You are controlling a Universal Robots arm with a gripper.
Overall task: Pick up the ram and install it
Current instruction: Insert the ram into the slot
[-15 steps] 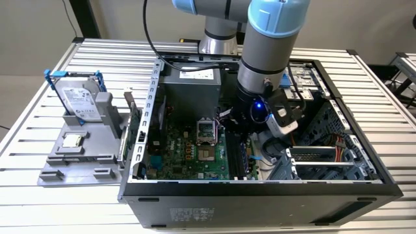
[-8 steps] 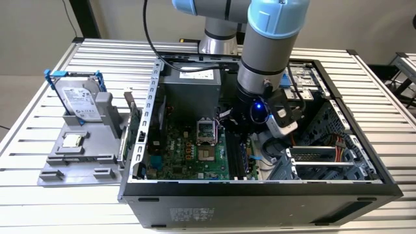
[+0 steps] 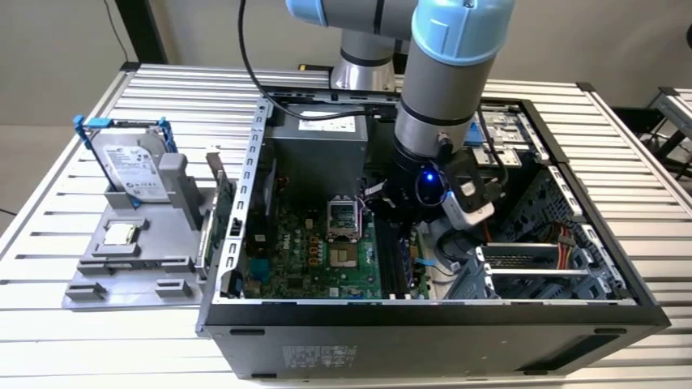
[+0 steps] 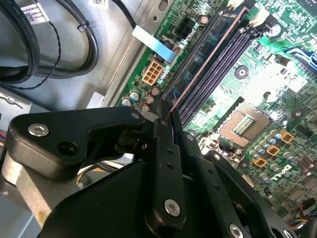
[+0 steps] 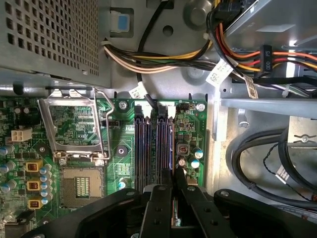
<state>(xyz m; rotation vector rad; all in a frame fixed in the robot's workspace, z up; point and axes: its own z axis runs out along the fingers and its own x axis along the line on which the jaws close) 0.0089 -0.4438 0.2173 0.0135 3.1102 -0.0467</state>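
Observation:
My gripper (image 3: 406, 233) reaches down inside the open computer case (image 3: 433, 312), over the black memory slots (image 5: 143, 148) of the green motherboard (image 3: 313, 259). Its black fingers (image 4: 168, 163) are shut on the ram (image 4: 208, 59), which appears edge-on as a thin strip running along the outermost slot, nearest the board's edge. In the first wrist view the gripper (image 5: 173, 187) sits around the middle of that slot, with the ram's thin edge (image 5: 173, 166) between the jaws. Whether the stick is fully seated I cannot tell.
A bare CPU socket (image 5: 79, 186) with its metal frame lies beside the slots. Bundled power cables (image 5: 163, 59) and black cables (image 4: 59, 49) run close by. Outside the case, a hard drive in a blue frame (image 3: 130, 166) stands on a grey holder (image 3: 130, 267), beside a bracketed card (image 3: 222, 219).

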